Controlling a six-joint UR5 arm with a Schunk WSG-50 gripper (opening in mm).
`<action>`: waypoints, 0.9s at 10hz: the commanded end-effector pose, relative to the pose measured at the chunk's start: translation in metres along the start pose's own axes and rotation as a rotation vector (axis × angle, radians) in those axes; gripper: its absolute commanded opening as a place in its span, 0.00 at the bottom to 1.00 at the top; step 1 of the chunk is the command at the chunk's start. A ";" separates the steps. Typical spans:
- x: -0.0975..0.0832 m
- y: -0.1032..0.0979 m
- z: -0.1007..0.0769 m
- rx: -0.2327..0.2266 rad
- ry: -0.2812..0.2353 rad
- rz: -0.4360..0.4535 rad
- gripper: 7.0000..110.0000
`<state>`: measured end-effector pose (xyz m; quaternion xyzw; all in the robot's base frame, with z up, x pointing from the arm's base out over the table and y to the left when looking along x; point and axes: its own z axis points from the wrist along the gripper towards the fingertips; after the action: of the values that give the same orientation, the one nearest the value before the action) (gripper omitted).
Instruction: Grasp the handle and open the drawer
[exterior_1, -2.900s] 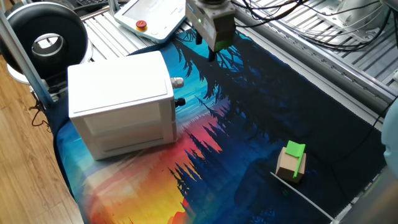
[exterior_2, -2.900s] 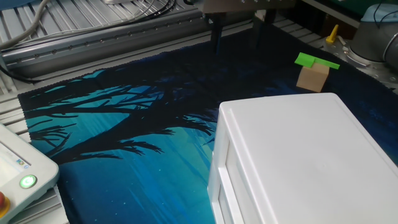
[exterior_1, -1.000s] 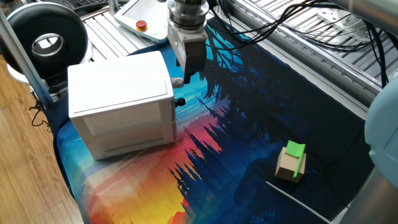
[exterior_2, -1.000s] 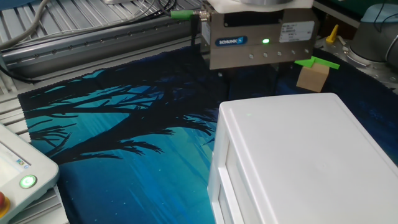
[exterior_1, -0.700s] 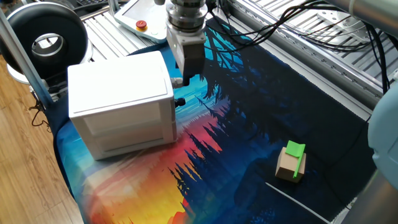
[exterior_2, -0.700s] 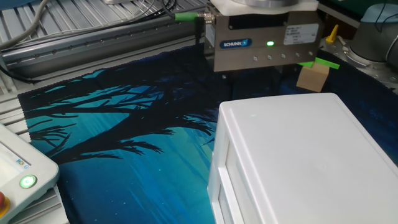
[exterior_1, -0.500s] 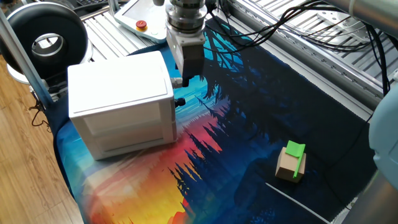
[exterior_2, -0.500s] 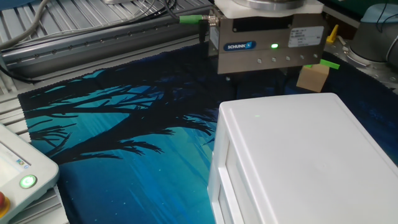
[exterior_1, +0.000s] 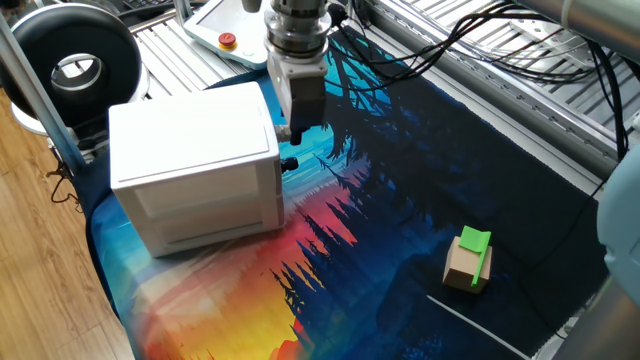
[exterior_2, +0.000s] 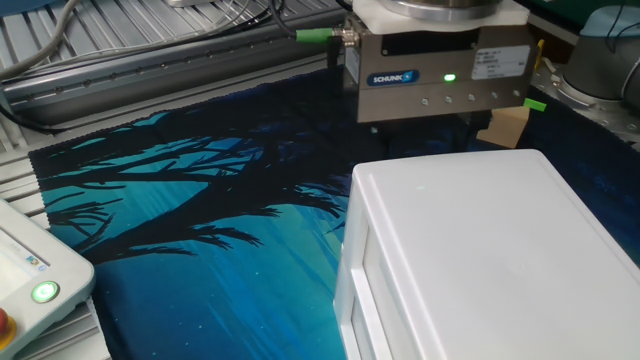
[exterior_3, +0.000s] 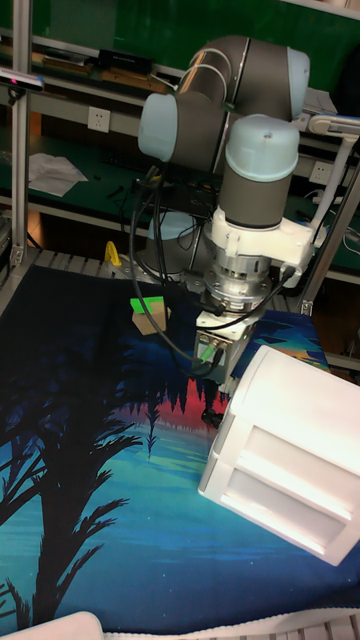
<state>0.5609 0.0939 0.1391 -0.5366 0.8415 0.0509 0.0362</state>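
Note:
The white cabinet (exterior_1: 195, 160) stands on the printed mat with its knob side facing right. Its upper drawer (exterior_1: 277, 143) sits flush and closed. My gripper (exterior_1: 294, 131) hangs straight down against that front, open, with its fingers at the height of the silvery handle, which they mostly hide. The black knob (exterior_1: 290, 162) shows just below them. In the other fixed view only the gripper body (exterior_2: 440, 75) shows behind the cabinet top (exterior_2: 480, 260); the fingers and handle are hidden. In the tall view the gripper (exterior_3: 218, 385) stands at the cabinet's (exterior_3: 290, 450) left face.
A wooden block with a green top (exterior_1: 468, 258) (exterior_3: 150, 312) stands on the mat well away from the cabinet. A white teach pendant (exterior_1: 245, 30) and a black round device (exterior_1: 75, 60) lie behind the cabinet. Metal rails (exterior_1: 520, 80) border the mat.
The gripper came from the back of the mat to the drawer front and lowered there, edging a little closer over the last second. The drawer has not moved.

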 end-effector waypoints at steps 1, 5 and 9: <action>-0.006 0.006 0.000 -0.003 -0.013 0.006 0.57; 0.006 0.007 0.001 0.003 0.036 -0.016 0.57; 0.000 0.010 0.002 0.000 0.019 0.001 0.57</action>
<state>0.5527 0.0943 0.1366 -0.5410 0.8397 0.0402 0.0244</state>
